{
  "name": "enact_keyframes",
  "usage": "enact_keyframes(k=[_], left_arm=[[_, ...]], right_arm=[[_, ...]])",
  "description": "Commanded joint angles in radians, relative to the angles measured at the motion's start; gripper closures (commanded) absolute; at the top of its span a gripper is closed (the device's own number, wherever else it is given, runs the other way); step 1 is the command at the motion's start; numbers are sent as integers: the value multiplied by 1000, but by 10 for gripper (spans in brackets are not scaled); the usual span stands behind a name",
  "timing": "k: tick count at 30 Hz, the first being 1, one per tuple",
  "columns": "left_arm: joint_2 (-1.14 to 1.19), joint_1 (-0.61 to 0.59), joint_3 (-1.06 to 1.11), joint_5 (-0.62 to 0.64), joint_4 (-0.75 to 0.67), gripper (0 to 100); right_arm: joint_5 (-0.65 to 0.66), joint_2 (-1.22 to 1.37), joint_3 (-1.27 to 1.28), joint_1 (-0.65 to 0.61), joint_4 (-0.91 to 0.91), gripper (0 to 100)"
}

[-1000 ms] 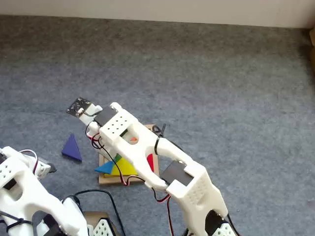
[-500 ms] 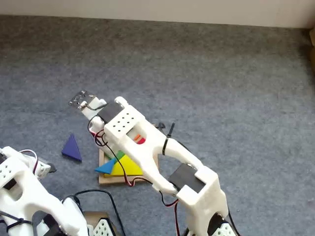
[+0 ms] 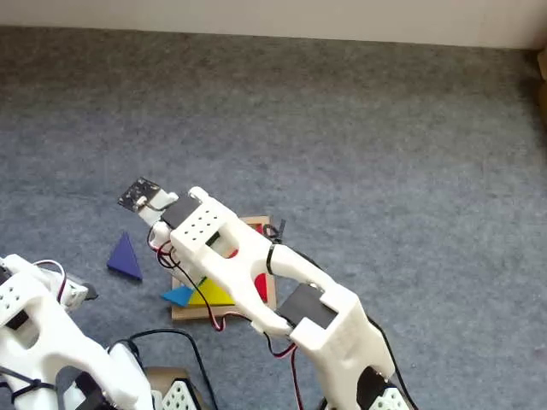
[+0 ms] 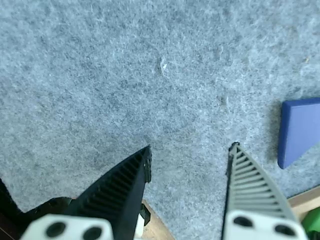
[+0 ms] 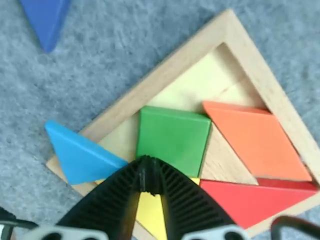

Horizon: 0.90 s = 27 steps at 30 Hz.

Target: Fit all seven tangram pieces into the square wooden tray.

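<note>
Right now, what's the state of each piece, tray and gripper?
Square wooden tray: partly filled.
Green square: in tray.
Orange parallelogram: in tray.
Red triangle: in tray.
Yellow piece: in tray.
Light blue triangle: across tray rim.
Dark blue triangle: on carpet.
Left gripper: open.
Right gripper: shut.

Wooden tray (image 5: 182, 60) holds green square (image 5: 172, 137), orange parallelogram (image 5: 257, 142), red triangle (image 5: 240, 202) — dark-blue triangle (image 3: 126, 259) lies outside.
</note>
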Motion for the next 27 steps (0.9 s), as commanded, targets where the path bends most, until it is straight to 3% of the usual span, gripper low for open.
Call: enact_keyframes(k=[1,12,18,27], left_arm=[[-27,-10,-59,0,-11,748],[-27,-10,-58,0,-11,748],[-27,-10,-58,0,-11,748],[-27,-10,-59,0,-11,748]], right_arm=[[-11,-18,-10,-5,-31,993],[-12,-171,-65,48,33,993],[-26,-280,21,-48,38,993],[-98,-348,222,-163,-148,993]])
